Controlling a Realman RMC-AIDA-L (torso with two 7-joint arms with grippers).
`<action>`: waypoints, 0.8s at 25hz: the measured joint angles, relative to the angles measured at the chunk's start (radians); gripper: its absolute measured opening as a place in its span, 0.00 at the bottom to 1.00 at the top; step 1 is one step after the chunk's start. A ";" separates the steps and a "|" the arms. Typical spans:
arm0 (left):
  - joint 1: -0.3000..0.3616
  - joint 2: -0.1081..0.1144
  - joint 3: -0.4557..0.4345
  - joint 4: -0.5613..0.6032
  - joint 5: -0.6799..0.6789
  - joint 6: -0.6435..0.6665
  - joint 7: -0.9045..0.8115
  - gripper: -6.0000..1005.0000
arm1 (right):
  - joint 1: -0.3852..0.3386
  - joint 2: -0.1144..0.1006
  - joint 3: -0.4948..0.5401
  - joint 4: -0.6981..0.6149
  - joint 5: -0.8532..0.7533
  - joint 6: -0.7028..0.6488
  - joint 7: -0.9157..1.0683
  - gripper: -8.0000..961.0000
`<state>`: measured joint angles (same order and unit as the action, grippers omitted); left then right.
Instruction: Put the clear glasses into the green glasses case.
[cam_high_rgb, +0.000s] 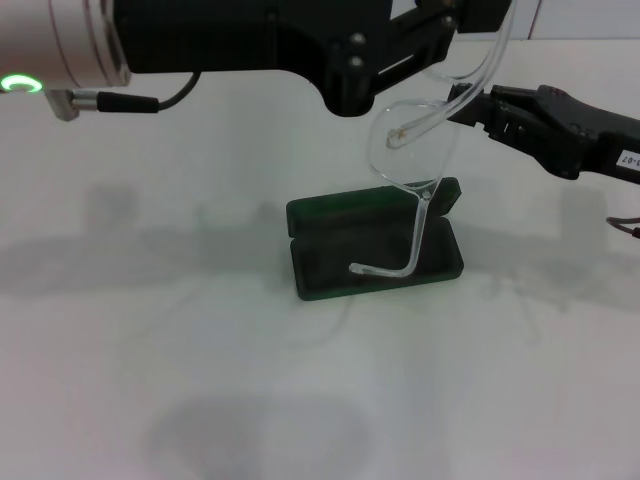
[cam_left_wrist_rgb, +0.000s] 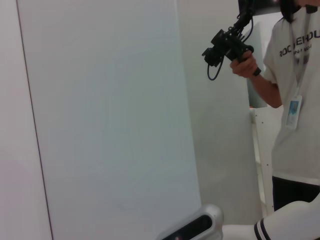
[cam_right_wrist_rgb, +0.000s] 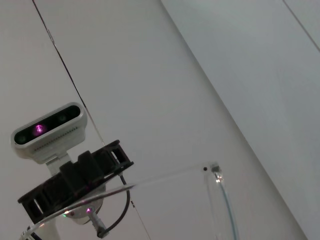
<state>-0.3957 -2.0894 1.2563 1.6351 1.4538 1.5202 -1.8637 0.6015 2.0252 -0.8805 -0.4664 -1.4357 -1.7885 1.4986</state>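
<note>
The clear glasses (cam_high_rgb: 415, 150) hang in the air above the open green glasses case (cam_high_rgb: 330, 262). One clear arm hangs above the case's dark lining. My right gripper (cam_high_rgb: 482, 104) comes in from the right and is shut on the glasses at their bridge. My left gripper (cam_high_rgb: 445, 25) is stretched across the top of the head view, right beside the upper rim of the glasses. In the right wrist view, the glasses (cam_right_wrist_rgb: 216, 175) show close up, with my left gripper (cam_right_wrist_rgb: 75, 185) behind their other arm.
The case lies on a white table (cam_high_rgb: 150, 350). In the left wrist view a person (cam_left_wrist_rgb: 295, 100) stands beyond a white panel, holding a black device (cam_left_wrist_rgb: 227, 47).
</note>
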 joint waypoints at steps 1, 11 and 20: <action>0.000 0.000 0.000 0.001 -0.002 0.000 0.000 0.07 | 0.000 0.000 0.000 0.000 0.000 0.001 0.000 0.06; -0.002 0.000 0.022 -0.005 -0.004 0.003 -0.001 0.07 | 0.004 0.001 0.000 0.001 0.001 0.011 0.000 0.06; -0.008 0.002 0.037 -0.021 0.006 0.003 -0.002 0.07 | 0.010 0.001 0.000 0.011 0.020 -0.003 0.000 0.06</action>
<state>-0.4039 -2.0878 1.2931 1.6142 1.4598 1.5236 -1.8655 0.6113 2.0264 -0.8804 -0.4554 -1.4156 -1.7914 1.4987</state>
